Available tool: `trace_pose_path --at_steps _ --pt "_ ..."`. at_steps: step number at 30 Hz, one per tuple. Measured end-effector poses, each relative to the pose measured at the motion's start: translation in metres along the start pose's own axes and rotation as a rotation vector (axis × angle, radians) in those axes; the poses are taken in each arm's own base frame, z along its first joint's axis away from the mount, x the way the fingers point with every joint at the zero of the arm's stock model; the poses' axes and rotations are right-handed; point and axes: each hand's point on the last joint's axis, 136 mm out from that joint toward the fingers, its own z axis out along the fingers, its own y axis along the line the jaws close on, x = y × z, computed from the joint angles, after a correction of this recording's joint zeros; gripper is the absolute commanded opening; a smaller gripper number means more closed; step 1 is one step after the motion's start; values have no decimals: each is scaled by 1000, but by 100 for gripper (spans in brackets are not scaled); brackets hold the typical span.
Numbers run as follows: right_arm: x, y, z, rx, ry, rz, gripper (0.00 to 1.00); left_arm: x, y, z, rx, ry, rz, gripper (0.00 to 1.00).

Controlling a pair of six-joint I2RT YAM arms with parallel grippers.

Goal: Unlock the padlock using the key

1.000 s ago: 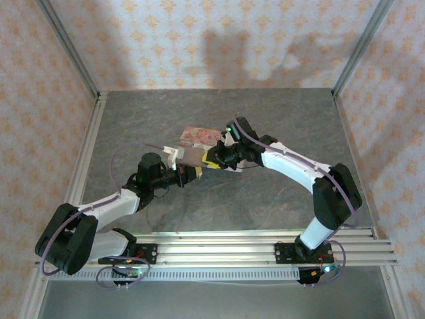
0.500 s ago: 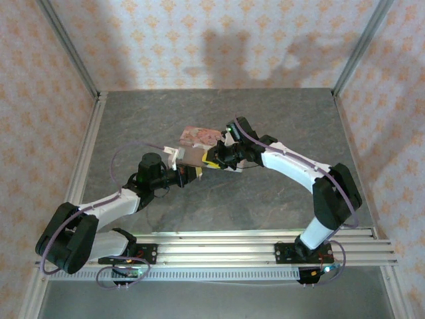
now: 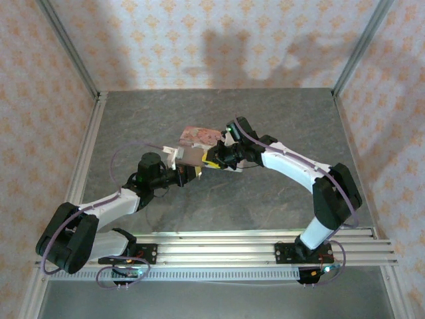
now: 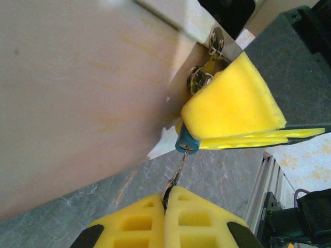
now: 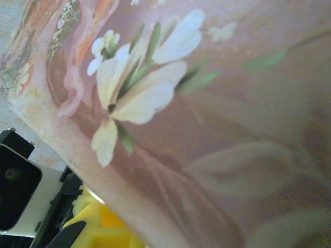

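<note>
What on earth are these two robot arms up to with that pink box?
They are working on a tiny blue-teal padlock by the clasp of the pink tin, which sits mid-table. The right pincer appears to grip the padlock between its yellow pads. The left pincer is shut on a thin key whose tip reaches the padlock's underside. Whether the lock has opened cannot be told.

The tiny dark teal padlock point(image 4: 185, 142) sat tilted beside a corner of the pale tin box point(image 4: 77, 93), below its metal clasp point(image 4: 199, 77). The thin silvery metal key point(image 4: 177, 173) reached the padlock's lower end from beneath.
</note>
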Motion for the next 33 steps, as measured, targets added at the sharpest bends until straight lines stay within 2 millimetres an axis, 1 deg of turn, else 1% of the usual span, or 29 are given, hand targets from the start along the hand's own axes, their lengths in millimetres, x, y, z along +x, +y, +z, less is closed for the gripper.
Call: trace_pose_path --at_steps 14,33 --pt "0 0 0 0 0 0 0 -1 3 1 -2 -2 -20 0" --pt "0 -2 1 0 0 0 0 1 3 1 1 -3 -18 0"
